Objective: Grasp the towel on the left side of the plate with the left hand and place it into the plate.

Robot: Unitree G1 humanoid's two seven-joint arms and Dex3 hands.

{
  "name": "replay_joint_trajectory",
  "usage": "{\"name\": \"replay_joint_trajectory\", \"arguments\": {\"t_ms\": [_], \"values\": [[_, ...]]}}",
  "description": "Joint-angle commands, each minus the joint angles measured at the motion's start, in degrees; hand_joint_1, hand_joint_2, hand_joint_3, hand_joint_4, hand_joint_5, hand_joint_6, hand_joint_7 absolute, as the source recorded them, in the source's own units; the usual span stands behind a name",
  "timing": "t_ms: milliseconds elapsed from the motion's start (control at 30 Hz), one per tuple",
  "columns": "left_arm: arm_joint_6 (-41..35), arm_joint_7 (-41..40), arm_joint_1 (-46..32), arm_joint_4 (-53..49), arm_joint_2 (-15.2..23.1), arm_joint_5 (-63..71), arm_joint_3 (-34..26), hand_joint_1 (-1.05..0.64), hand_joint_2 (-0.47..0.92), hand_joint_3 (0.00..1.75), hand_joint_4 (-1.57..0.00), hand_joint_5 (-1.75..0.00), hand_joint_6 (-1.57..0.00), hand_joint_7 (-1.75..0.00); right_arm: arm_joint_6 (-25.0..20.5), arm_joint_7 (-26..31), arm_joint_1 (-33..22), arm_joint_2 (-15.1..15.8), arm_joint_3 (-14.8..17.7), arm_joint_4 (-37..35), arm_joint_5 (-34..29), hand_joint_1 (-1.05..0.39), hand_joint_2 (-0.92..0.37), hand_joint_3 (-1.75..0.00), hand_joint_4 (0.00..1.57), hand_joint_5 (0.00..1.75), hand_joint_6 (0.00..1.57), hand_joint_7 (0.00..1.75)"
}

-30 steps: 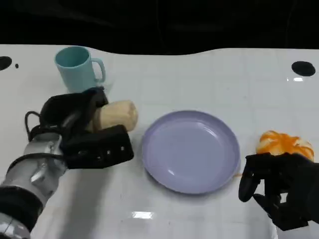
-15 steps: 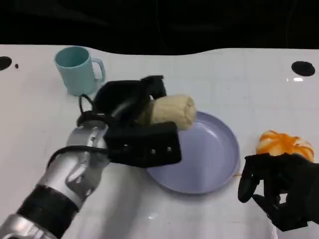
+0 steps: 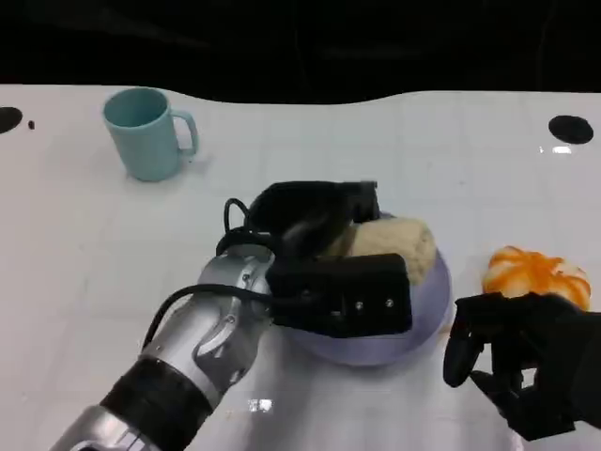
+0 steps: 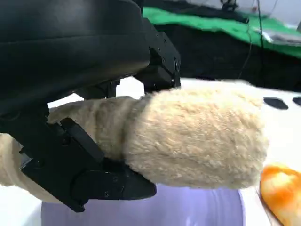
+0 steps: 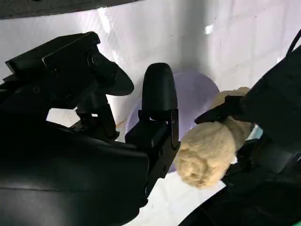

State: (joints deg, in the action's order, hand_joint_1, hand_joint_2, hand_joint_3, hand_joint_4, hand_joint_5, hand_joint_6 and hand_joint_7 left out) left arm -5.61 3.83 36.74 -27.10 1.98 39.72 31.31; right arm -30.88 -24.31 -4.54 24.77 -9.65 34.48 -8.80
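Beige and fluffy, the rolled towel sits clasped in my left hand right over the lavender plate, while my right hand rests empty with fingers loosely apart near the orange thing.

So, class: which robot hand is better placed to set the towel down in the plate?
Left. The left robot hand already holds the towel over the plate; the right robot hand sits beside it, holding nothing.
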Motion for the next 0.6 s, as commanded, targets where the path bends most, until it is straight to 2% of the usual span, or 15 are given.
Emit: {"name": "replay_joint_trajectory", "arguments": {"t_ms": [33, 67, 100, 200, 333, 600], "values": [[-3.0, 5.4, 1.3, 1.0, 0.8, 0.7, 1.1, -0.41, 0.92, 0.18, -0.40, -0.85, -0.60, -0.05, -0.4, 0.1, 0.0, 0.4, 0.4, 0.5, 0.0, 0.00, -0.59, -1.04, 0.72, 1.75, 0.69, 1.42], [-3.8, 6.1, 1.2, 1.5, 1.0, 1.5, 1.7, -0.42, 0.92, 0.18, -0.39, -0.79, -0.58, -0.03, -0.7, 0.1, 0.0, 0.5, 0.4, 0.6, 0.1, 0.00, -0.59, -1.04, 0.72, 1.75, 0.69, 1.42], [-4.4, 6.6, 1.1, 2.1, 1.2, 2.2, 2.2, -0.52, 0.92, 0.15, -0.25, -0.63, -0.42, -0.01, -1.0, 0.0, 0.1, 0.5, 0.5, 0.8, 0.1, 0.00, -0.59, -1.04, 0.71, 1.75, 0.68, 1.42], [-4.9, 7.3, 0.8, 3.4, 1.9, 3.5, 3.0, -0.63, 0.92, 0.11, -0.14, -0.51, -0.26, 0.00, -1.6, -0.1, 0.2, 0.6, 0.4, 1.0, 0.0, 0.00, -0.59, -1.03, 0.70, 1.75, 0.68, 1.41], [-5.2, 8.6, 0.7, 4.5, 2.7, 4.2, 3.2, -0.69, 0.92, 0.11, -0.11, -0.49, -0.19, 0.00, -1.8, -0.1, 0.2, 0.6, 0.5, 1.0, 0.3, 0.00, -0.60, -1.03, 0.69, 1.75, 0.68, 1.41], [-5.3, 12.0, -0.5, 9.6, 5.2, 2.6, 1.5, -0.74, 0.92, 0.11, -0.11, -0.51, -0.20, -0.01, -1.9, 0.0, 0.3, 0.7, 0.1, 1.1, -0.3, 0.00, -0.60, -1.03, 0.70, 1.75, 0.67, 1.42]]}}
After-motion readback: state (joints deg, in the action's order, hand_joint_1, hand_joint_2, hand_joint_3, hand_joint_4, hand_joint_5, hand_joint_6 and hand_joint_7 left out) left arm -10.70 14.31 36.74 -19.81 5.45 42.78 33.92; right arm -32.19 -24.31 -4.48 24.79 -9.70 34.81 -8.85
